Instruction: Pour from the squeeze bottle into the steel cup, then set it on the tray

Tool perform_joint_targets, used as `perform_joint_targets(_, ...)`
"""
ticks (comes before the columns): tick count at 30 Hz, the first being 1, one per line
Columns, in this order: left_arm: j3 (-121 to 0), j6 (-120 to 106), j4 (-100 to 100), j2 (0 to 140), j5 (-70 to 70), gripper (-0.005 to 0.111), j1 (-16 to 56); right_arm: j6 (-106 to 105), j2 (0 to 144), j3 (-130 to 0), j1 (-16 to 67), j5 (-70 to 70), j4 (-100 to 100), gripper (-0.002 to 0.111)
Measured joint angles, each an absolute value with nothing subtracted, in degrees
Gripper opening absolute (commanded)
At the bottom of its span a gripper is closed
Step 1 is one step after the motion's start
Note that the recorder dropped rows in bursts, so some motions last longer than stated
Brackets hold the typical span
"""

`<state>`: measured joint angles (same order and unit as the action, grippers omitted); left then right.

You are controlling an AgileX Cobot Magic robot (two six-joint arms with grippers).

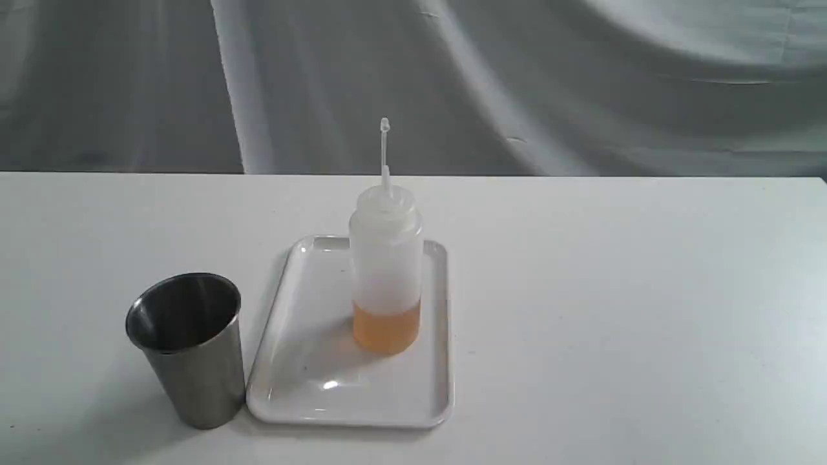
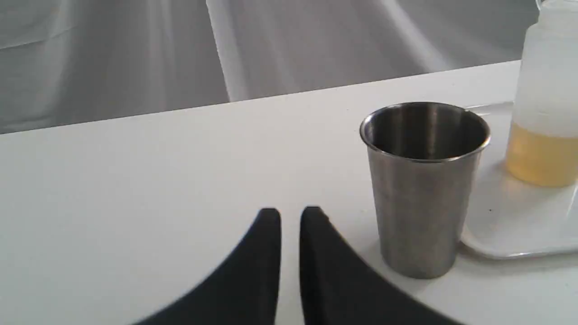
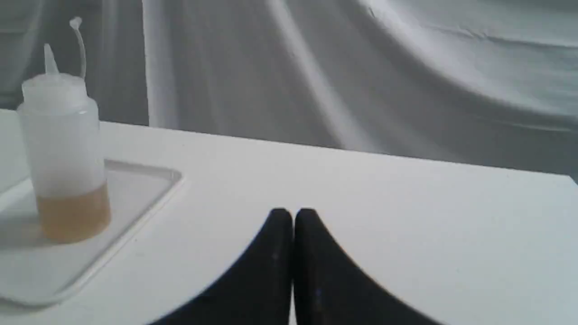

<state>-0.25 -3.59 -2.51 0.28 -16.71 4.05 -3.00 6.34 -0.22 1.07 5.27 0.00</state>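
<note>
1. We see the squeeze bottle [image 1: 386, 271] standing upright on the tray [image 1: 310, 381], about midway along its length and toward its right rim. Amber-orange liquid fills only the bottle's lower part, and the thin cap tether [image 1: 385, 145] sticks straight up beside the nozzle.
2. The tray lies flat on the white table [image 1: 614, 310], near its middle, with its long sides running away from the exterior camera.
3. The steel cup [image 1: 187, 352] stands upright on the table just beside the tray's near left corner. We cannot tell whether the two touch. Its inside looks dark and shiny, and we cannot tell whether it holds any liquid.
4. In the left wrist view, the left gripper [image 2: 290, 212] hangs over bare table near the cup but apart from it. Its black fingers are drawn in to a slim slit and grip nothing.
5. In the right wrist view, the right gripper [image 3: 292, 212] sits over bare table, well apart from the bottle. Its fingers are pressed almost together and hold nothing.
6. Neither gripper shows in the exterior view.
7. A grey draped cloth [image 1: 517, 84] hangs behind the table.
</note>
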Motion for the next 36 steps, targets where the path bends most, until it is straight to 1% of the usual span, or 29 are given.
perform_joint_targets(9,-0.3,-3.6,-2.5,0.3,-16.7,0.008,4.1,-2.9,6.2,-0.2,1.1,14.9,0.0,0.0)
perform_joint_targets(36,-0.3,-3.6,-2.5,0.3,-16.7,0.008,4.1,-2.9,6.2,-0.2,1.1,15.4,0.0,0.0)
